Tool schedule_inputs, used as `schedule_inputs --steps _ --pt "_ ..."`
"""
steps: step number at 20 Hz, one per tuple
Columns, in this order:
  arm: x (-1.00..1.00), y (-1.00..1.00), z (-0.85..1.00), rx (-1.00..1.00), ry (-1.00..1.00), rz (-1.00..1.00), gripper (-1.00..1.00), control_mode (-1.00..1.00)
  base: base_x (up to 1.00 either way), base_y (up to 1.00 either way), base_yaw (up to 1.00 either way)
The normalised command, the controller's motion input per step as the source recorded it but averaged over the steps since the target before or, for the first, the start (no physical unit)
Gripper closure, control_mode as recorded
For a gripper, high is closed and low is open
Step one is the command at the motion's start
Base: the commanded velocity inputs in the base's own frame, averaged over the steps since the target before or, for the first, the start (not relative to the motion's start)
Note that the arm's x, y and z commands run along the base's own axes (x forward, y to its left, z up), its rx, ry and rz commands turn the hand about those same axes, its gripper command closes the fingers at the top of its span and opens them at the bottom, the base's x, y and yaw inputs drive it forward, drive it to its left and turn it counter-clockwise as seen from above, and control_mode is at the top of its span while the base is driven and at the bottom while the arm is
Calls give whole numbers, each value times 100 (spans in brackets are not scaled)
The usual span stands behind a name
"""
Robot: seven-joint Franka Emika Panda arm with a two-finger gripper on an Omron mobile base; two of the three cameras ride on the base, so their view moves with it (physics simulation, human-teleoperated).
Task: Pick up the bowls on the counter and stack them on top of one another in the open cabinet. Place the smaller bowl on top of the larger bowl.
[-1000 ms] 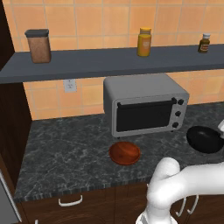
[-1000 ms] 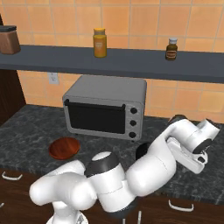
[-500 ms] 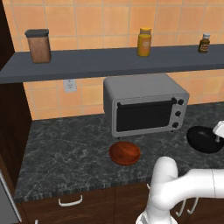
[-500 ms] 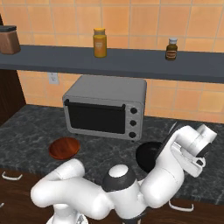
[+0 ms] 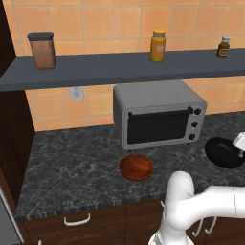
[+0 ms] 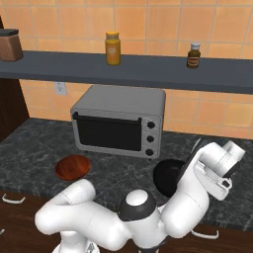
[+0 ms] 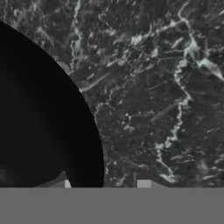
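Observation:
The larger bowl (image 5: 224, 152), wide and glossy black, sits on the dark marbled counter (image 5: 72, 162) at the right, in front of the toaster oven. My gripper (image 7: 105, 184) is low over its right rim. In the hand view the black bowl (image 7: 39, 122) has one fingertip (image 7: 65, 184) inside it and the other fingertip (image 7: 144, 183) outside over the stone. Contact with the rim is not clear. The smaller reddish-brown bowl (image 5: 136, 167) lies apart, left of the black one (image 6: 167, 178). The open cabinet's slate-grey shelf (image 5: 119, 69) runs above.
A grey toaster oven (image 5: 158, 115) stands at the back of the counter between the bowls. On the shelf are a brown-filled jar (image 5: 42, 50), a yellow bottle (image 5: 158, 46) and a small dark bottle (image 5: 222, 47). The counter's front edge lies close in front of the bowls.
The hand has dropped onto the black bowl's right rim and the arm has folded lower. Both bowls stay where they were.

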Motion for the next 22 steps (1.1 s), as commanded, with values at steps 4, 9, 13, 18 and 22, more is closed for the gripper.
schedule_inputs --steps 4,9,13,18,22 --pt "-2 2 0 0 0 -1 100 -100 0 0 0" --pt "-42 14 39 0 -8 -6 100 -100 0 0 0" --pt "-59 35 68 0 -6 -13 100 -100 0 0 0" --pt "-33 59 70 0 -2 -13 100 -100 0 0 0" --pt "-24 78 67 0 0 -16 100 -100 0 0 0"
